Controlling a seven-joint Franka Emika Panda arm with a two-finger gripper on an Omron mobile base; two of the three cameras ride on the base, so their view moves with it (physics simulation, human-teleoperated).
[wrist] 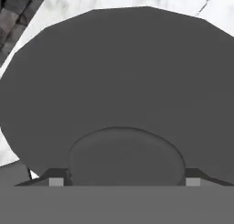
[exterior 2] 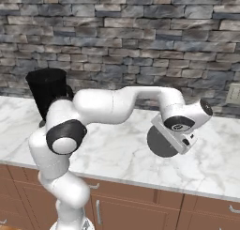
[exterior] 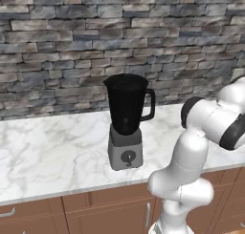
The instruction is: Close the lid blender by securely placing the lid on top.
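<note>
claw [wrist: 121, 182]: fingers flank lid's raised centre, grip uncertain | lid [wrist: 114, 81]: 1, above counter [exterior 2: 117, 154] | blender [exterior: 126, 121]: 1, uncovered

Light is even and soft across both base views, with no strong source to be picked out. The marble counter [exterior: 52, 147] reads bright without glare, and the stone wall [exterior: 62, 47] is dimmer but clear. Shadows are faint: there is hardly any dark patch around the blender [exterior: 126, 121]. The rendering is slightly soft and coarse, edges a little jagged. In the hand view the lid [wrist: 114, 81] is flat, uniform grey, shaded only around its raised centre.
</note>
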